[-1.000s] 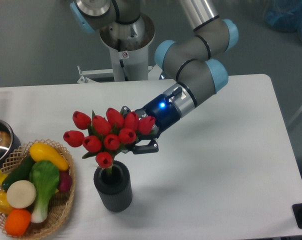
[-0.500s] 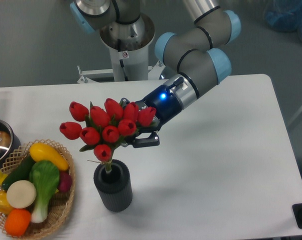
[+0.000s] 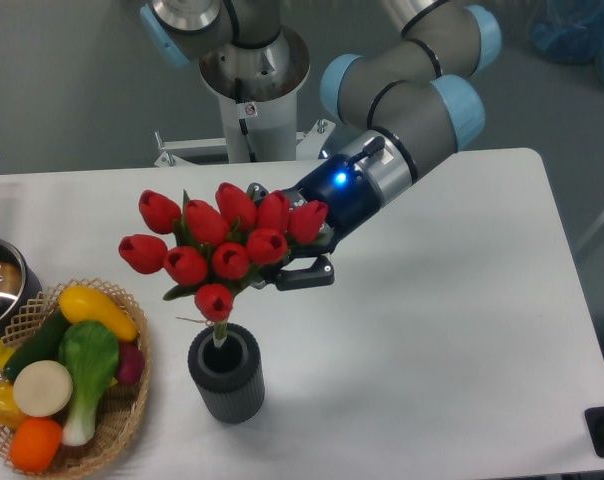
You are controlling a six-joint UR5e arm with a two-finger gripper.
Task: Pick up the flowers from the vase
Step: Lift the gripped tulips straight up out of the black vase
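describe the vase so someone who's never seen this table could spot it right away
On the white table, look near the front edge, just right of the wicker basket. The vase is the small dark grey ribbed cylinder under the red flowers.

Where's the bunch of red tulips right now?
The flowers are left of centre in the camera view, held by the gripper just above the vase, to the upper right of the wicker basket.

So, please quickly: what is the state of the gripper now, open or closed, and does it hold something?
Gripper: closed on the flowers, gripping the bunch from behind; the stems reach down to the vase mouth.
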